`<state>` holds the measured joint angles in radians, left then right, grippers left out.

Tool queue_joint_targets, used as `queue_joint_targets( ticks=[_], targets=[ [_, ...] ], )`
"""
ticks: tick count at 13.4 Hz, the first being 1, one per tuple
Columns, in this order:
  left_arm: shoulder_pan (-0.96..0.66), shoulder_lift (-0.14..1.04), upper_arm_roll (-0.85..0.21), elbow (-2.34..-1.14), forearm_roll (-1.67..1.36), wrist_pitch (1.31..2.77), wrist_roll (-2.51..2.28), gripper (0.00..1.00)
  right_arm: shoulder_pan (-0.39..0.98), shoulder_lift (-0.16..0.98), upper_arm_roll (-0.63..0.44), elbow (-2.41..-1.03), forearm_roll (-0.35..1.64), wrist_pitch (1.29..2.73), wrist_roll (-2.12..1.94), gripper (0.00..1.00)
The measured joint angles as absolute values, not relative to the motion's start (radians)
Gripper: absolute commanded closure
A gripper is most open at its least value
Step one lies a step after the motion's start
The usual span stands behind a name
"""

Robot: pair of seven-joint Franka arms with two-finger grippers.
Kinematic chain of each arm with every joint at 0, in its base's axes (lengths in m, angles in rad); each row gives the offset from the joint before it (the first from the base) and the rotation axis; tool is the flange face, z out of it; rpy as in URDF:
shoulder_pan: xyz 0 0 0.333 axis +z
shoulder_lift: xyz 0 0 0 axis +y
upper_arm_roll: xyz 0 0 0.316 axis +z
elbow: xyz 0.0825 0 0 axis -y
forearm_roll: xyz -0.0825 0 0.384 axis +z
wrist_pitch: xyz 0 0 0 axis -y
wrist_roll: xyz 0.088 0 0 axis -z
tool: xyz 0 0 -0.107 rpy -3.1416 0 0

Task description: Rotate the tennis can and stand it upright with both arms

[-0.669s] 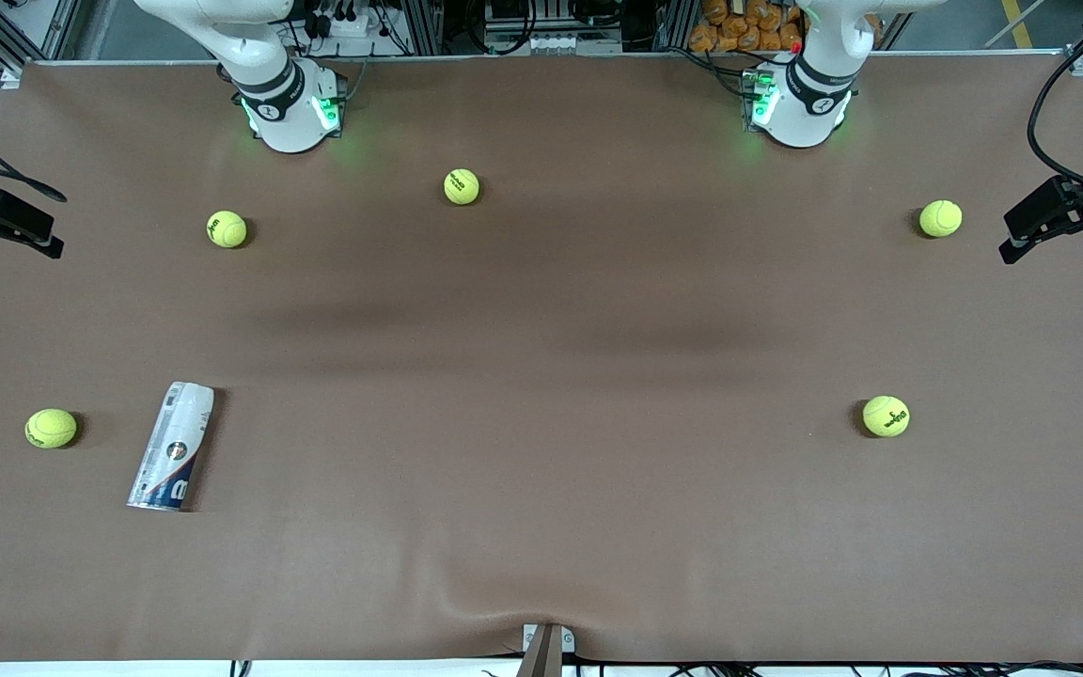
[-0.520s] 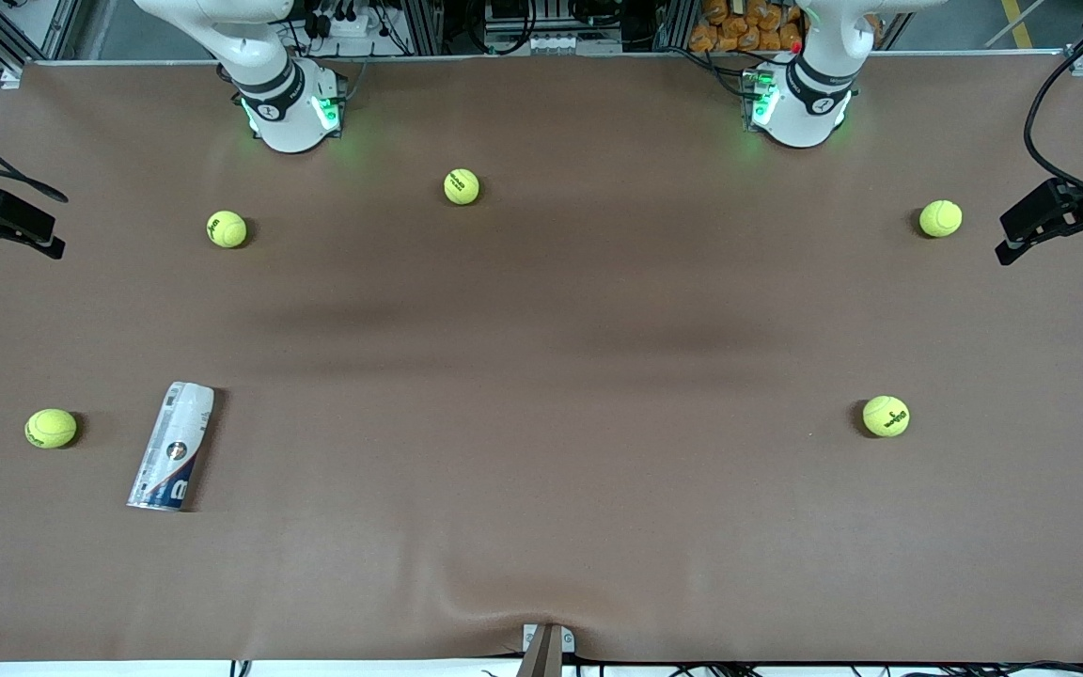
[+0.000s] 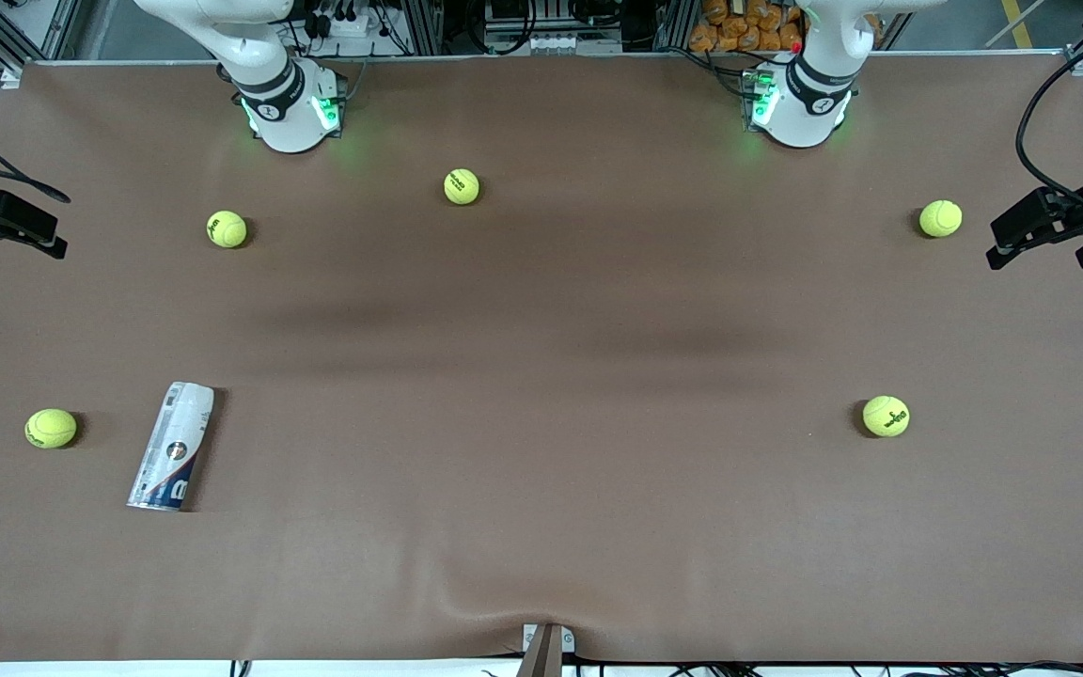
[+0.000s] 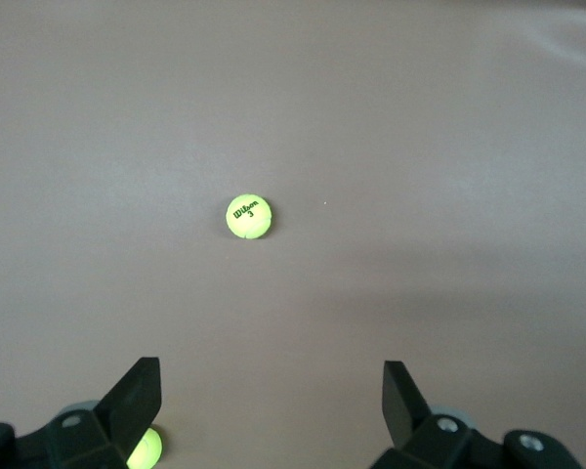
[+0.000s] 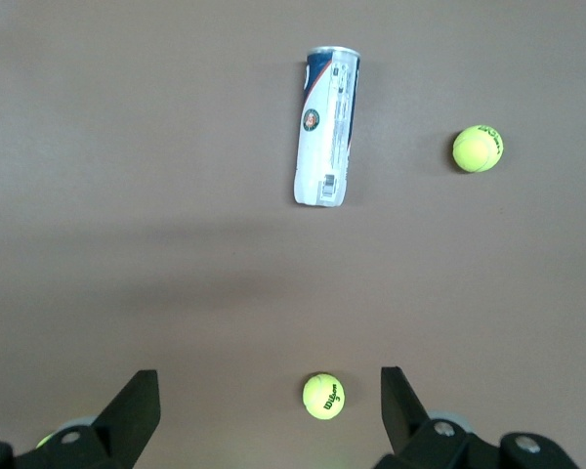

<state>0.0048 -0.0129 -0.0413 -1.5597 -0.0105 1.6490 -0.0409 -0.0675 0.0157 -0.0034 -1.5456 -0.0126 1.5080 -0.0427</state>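
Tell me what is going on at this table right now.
Nothing is being handled yet. The tennis can lies on its side on the brown table, toward the right arm's end, with a tennis ball beside it and other balls scattered about. The right gripper and the left gripper are both open and empty, each up over its own end of the table. Neither touches the can.

Brown table (image 3: pixel 541 376): tennis can (image 3: pixel 171 446) lying on side; 5 tennis balls (image 3: pixel 462 186) scattered.
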Motion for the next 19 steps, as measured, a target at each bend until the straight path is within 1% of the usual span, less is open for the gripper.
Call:
queue_joint_targets(
  ticks=[1, 3, 9, 13, 16, 19],
  targets=[
    [0.005, -0.012, -0.042, -1.560, -0.010, 1.649, -0.040, 0.00, -0.069, 0.031, -0.004, -1.552, -0.013, 1.510, -0.043, 0.00],
    [0.004, -0.012, -0.043, -1.560, -0.010, 1.648, -0.040, 0.00, -0.072, 0.101, -0.005, -1.566, -0.013, 1.541, -0.043, 0.00],
    [0.003, -0.002, -0.044, -1.560, -0.010, 1.645, -0.040, 0.00, -0.079, 0.399, -0.006, -1.562, -0.020, 1.836, -0.043, 0.00],
    [0.003, 0.006, -0.044, -1.561, -0.010, 1.645, -0.040, 0.00, -0.116, 0.573, -0.015, -1.497, -0.044, 2.019, -0.043, 0.00],
    [0.002, 0.010, -0.044, -1.562, -0.010, 1.643, -0.040, 0.00, -0.162, 0.672, -0.016, -1.475, -0.043, 2.119, -0.046, 0.00],
    [0.002, 0.018, -0.044, -1.562, -0.010, 1.643, -0.040, 0.00, -0.163, 0.725, -0.007, -1.475, -0.033, 2.132, -0.043, 0.00]
  ],
)
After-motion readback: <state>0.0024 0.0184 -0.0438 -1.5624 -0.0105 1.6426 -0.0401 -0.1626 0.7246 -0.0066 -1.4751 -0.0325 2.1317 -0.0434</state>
